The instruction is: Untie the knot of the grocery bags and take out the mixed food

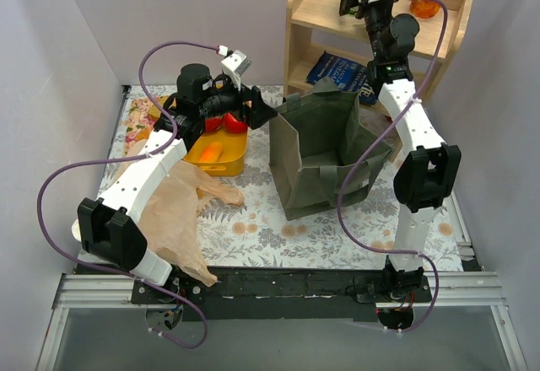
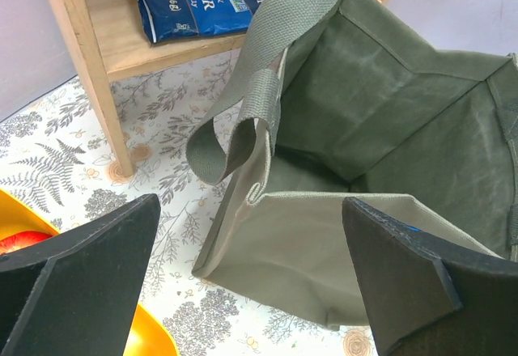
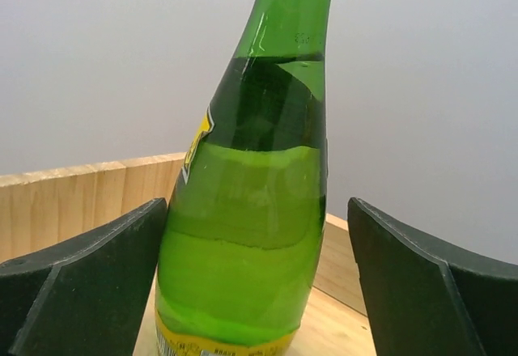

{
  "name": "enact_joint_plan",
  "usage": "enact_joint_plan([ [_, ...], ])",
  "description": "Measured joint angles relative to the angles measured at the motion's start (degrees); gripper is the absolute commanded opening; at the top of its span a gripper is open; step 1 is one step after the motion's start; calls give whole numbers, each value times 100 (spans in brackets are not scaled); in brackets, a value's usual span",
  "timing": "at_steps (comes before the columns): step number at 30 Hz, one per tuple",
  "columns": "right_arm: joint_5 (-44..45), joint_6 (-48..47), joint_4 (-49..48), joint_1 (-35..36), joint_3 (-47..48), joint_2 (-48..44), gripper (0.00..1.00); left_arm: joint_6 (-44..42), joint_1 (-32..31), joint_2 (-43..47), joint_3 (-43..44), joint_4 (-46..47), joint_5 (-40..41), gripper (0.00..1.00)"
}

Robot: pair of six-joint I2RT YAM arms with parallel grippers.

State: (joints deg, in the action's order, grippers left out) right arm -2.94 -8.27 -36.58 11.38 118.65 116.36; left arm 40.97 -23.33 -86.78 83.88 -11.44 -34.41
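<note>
The blue snack packet [image 2: 198,0], lying on the wooden shelf [image 2: 154,55] at eleven o'clock in the left wrist view, carries white capitals cut by the frame edge: "SALT &" over "…EGAR", and at their three o'clock "…AND" over "…O CHI…". A small rectangular seal beside them is too small to read. The green bottle [image 3: 251,210] shows a yellow label edge at nine o'clock, but nothing on it is legible.
</note>
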Motion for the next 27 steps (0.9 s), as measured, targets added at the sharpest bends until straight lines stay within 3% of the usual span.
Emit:
enact_joint_plan([
  [6,57,-199,37,39,-1209,-1084,98,-15,0,76,-96,31,-42,96],
  [14,-975,-321,249,232,-4085,-3888,98,-76,0,201,-98,140,-48,98],
  [17,-1624,-573,1117,457,-4809,-4944,98,-103,0,208,-83,164,-24,98],
  [21,-2116,-1449,3053,898,-4868,-5565,98,-160,0,208,-79,157,92,98],
  [24,-1816,-2050,4874,1438,-4662,-5515,98,-262,0,212,-70,98,273,98],
  [27,-1025,-1932,6030,1690,-4597,-5278,98,-577,0,269,-46,-175,732,98],
])
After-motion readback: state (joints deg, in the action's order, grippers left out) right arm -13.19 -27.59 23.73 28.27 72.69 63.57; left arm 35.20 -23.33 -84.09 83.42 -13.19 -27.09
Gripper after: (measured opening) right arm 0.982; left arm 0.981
